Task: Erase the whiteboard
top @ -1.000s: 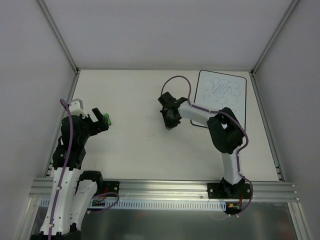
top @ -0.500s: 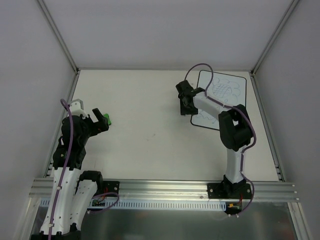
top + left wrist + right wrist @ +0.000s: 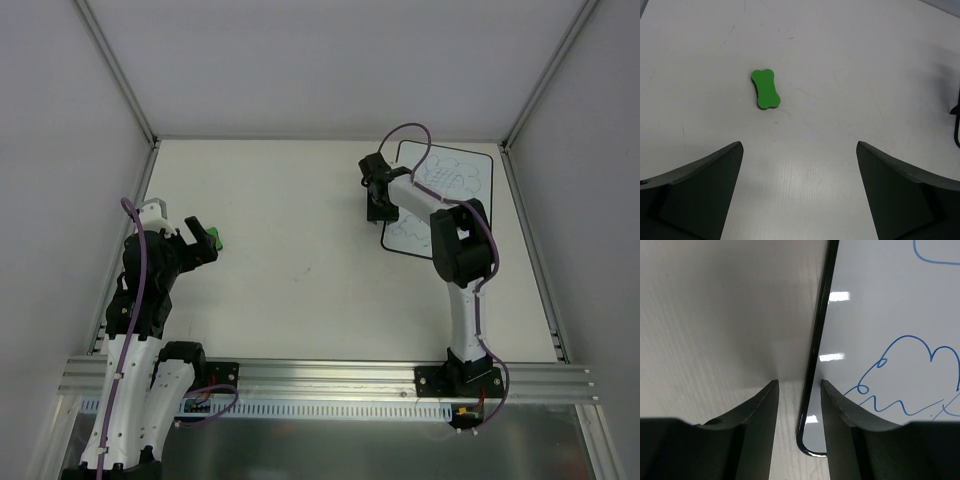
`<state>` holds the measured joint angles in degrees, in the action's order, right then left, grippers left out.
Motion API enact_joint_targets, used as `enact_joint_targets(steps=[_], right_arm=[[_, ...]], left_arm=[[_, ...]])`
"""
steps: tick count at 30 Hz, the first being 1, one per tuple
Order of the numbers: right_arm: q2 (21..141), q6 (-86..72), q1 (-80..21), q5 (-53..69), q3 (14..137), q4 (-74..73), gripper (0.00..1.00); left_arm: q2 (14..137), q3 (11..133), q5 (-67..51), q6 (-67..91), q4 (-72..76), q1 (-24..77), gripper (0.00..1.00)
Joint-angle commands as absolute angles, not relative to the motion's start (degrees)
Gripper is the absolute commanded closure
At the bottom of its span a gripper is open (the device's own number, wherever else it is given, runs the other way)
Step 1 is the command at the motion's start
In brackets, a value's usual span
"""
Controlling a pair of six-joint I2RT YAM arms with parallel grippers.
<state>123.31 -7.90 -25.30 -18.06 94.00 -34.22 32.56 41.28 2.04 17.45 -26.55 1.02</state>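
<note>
**Operator:** Where is the whiteboard?

**Spotter:** Your whiteboard (image 3: 478, 190) lies flat on the table (image 3: 280, 200), in the far right corner. A blue doodle (image 3: 900, 347) covers much of its face.

**Operator:** And my right claw?

**Spotter:** Your right gripper (image 3: 796, 390) hangs over the board's left edge, close to one rounded corner. Its fingers stand partly apart and hold nothing. The board's black border runs up between them, nearer the right finger than the left. One finger is over bare table and the other over the board. I cannot tell you whether either tip touches anything.

**Operator:** The left one?

**Spotter:** Your left gripper (image 3: 799, 145) is spread wide and empty, above the table's left side. The green eraser (image 3: 765, 89) lies flat on the table just ahead of its fingers, a little toward the left one and touching neither. From above you see the eraser well apart from the board, with nearly half of the table's width between them.
</note>
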Motion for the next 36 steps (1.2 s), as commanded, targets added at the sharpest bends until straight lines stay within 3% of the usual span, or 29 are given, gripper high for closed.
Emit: enact_joint_targets(steps=[1,4,7,11,17,29,33,36], right_arm=[[124.4,-8.8,-25.1,-16.8,95.8,-36.0,0.60],[124.5,-9.4,-25.3,-15.4,95.1,-36.6,0.66],[124.2,-9.3,-26.4,-14.2,93.2,-36.6,0.82],[123.9,-9.0,-30.0,-12.2,90.4,-36.7,0.94],[124.4,-5.2,-39.4,-7.4,91.8,-41.4,1.00],[128.6,-7.1,-57.7,3.4,103.3,-43.4,0.99],[128.4,-6.1,-61.5,0.4,108.4,-42.4,0.89],[125.7,-5.5,-61.4,-2.2,111.1,-42.3,0.71]], left_arm=[[32.3,41.0,2.2,18.2,-25.6,0.4,0.01],[32.2,40.9,2.0,18.3,-25.6,0.4,0.01],[32.0,40.9,2.0,18.3,-25.5,0.4,0.01],[32.0,41.0,2.0,18.3,-25.6,0.4,0.01],[32.2,41.0,2.2,18.3,-25.6,0.4,0.01],[32.3,40.7,3.0,18.4,-25.7,0.4,0.01],[33.0,40.6,2.6,18.6,-25.6,0.4,0.01],[34.0,40.8,2.5,18.7,-25.6,0.4,0.01]])
